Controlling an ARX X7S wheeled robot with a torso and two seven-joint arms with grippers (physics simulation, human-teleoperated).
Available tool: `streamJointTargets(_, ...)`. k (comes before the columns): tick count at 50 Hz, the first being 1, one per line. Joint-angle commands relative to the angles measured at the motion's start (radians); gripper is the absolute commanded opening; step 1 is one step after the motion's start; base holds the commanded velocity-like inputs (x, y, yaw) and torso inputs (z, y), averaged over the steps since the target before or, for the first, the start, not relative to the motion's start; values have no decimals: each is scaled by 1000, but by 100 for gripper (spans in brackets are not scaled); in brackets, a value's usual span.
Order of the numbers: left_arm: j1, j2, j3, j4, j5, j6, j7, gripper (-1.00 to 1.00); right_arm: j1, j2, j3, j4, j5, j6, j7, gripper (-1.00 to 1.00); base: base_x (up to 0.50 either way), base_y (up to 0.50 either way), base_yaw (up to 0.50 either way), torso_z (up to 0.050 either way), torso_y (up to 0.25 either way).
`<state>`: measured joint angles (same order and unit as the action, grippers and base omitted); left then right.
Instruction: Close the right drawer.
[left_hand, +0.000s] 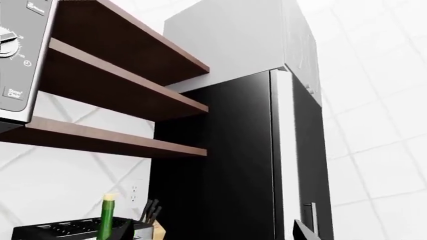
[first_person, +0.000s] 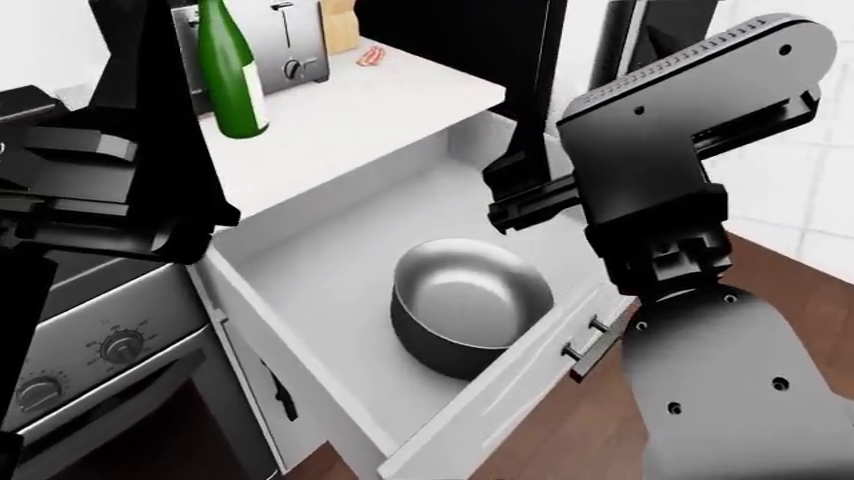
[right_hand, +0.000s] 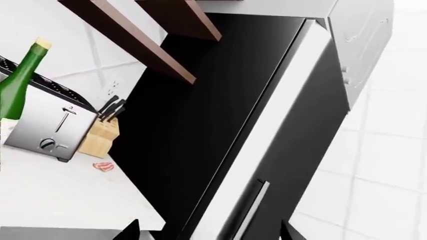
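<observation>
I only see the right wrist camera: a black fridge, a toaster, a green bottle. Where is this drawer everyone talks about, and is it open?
Observer: It is below your view. The head camera shows the right drawer pulled far out from under the white counter.
Operator: Is anything in it?
Observer: Yes, one steel bowl sits upright on the drawer's grey floor.
Operator: What would one push on to shut it?
Observer: The white front panel has a short silver handle, and nothing is gripping it.
</observation>
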<state>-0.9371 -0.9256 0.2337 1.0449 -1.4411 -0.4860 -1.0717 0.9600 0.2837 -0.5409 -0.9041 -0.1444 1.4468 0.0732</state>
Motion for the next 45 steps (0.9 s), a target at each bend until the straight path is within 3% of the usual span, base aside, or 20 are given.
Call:
streamJointTargets(1, -2, -32, 43, -1, 20, 50, -3, 100, -8, -5, 16, -2, -1, -11, 1, 100, 0, 0, -500, 0, 0)
streamJointTargets(12, 8, -59, 66, -1, 41, 90, 4, 100, -16, -14, 39, 1, 3, -20, -5, 100, 0, 0, -500, 0, 0)
streamJointTargets(40, -62, -136, 215, -1, 70, 214, -23, 100, -17, -32, 63, 11, 4, -7, -5, 100, -22, -19, 0, 0, 0)
streamJointTargets(45, -78, -150, 230, 0, 68, 229, -33, 100, -22, -37, 78, 10, 4, -16, -5, 100, 310, -353, 0, 0, 0)
